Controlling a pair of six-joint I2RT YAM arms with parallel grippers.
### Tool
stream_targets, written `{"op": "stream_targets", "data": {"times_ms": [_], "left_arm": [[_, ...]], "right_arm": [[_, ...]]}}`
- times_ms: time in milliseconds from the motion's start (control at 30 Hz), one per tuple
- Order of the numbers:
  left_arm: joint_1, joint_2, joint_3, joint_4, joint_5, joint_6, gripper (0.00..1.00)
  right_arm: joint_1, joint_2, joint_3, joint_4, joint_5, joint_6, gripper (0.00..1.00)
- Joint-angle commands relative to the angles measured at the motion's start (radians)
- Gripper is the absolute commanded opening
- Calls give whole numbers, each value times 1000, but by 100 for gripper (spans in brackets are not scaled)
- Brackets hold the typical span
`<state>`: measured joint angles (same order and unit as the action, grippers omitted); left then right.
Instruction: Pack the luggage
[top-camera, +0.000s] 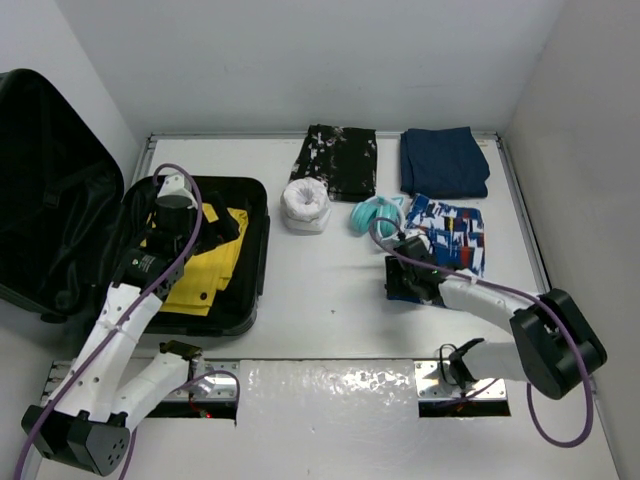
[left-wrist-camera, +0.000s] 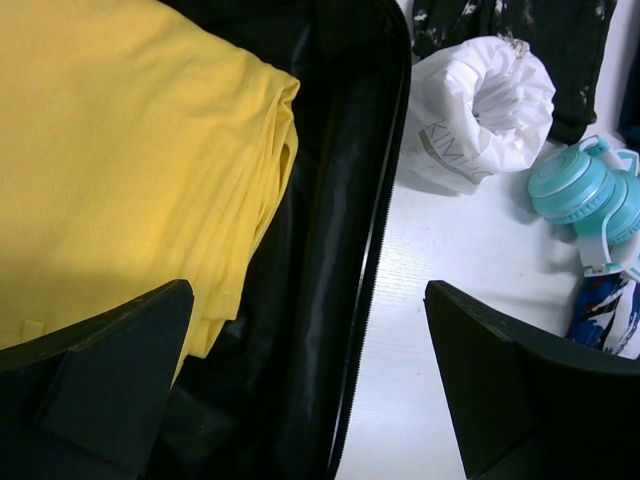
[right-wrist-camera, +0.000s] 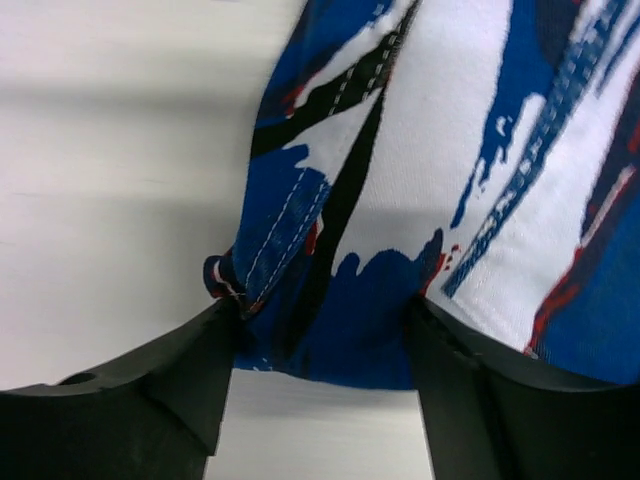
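Now, right fingers (right-wrist-camera: 150, 390) astride blue patterned cloth (right-wrist-camera: 420, 180).

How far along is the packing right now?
Done: one yellow garment lies in the open luggage; the left gripper is open above its edge. In hand: the right gripper has a corner of the printed blue-white cloth between its jaws, grip unconfirmed. Left: white pouch, teal headphones, black-white garment, navy garment on the table.

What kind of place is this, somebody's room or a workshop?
Most likely a robot test bench, not a home: a bare white table boxed in by plain white walls, two robot arms bolted at its edge, and an open suitcase with folded clothes laid out for packing.
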<state>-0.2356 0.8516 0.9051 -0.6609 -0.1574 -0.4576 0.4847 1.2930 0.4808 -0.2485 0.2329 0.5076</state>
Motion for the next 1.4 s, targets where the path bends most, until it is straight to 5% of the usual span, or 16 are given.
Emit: {"op": "stream_targets", "data": {"times_ms": [0,200,333,433,500,733,900,1233,1333,1367], "left_arm": [[-7,-6,28,4,-5,28,99],[-7,-22,20,-9,-11,25,99],[-7,-23,31,-23,-16,19,99],[-7,-19,54,-40,-13,19,99],[-7,-25,63,-62,-28,28,99],[-7,-57,45,-78,-1,30,100],[-8,-92,-76,20,130,-53,100],[-10,-72,-109,61,153,-75,99],[-13,-69,-126,73,183,-81,99],[-17,-68,-138,76,188,-85,99]], "right_arm": [[90,31,-59,236,-80,239,64],[271,129,-79,501,75,631,59],[391,280,71,597,109,724,61],[440,344,278,554,20,703,71],[451,319,318,503,29,620,98],[453,129,320,56,138,237,99],[469,121,324,-170,172,128,97],[585,383,381,-229,168,63,89],[592,462,367,-169,131,68,83],[592,501,372,-160,132,68,74]]}}
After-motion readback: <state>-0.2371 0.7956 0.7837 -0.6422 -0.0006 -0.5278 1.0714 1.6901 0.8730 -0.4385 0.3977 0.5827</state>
